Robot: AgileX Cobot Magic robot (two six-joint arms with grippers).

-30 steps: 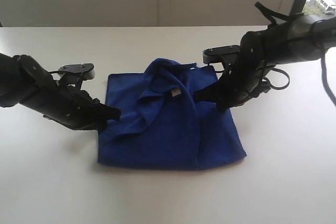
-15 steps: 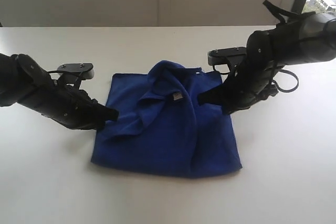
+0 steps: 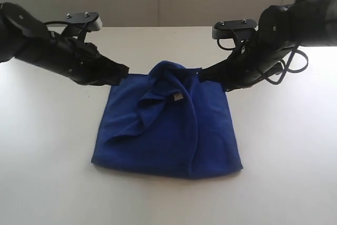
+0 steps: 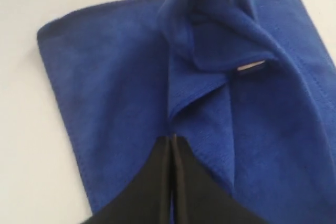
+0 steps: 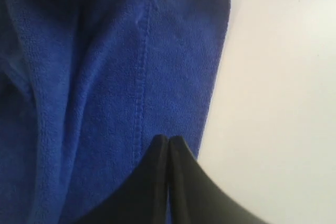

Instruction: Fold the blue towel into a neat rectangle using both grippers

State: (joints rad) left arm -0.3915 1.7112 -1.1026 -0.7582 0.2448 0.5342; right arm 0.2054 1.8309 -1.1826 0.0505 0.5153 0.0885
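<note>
Blue towel point(image 3: 168, 130) lies rumpled; wrist views alone show left gripper point(image 4: 172, 139), right gripper point(image 5: 168, 140) pressed together

Plain white desk point(image 3: 52, 183) carries one blue towel point(image 3: 163, 140), lying mostly flat near the middle, roughly square, rumpled folds bunched toward its far edge with a small white tag point(image 3: 178, 97) showing there, desk surface visible on all sides.
</note>
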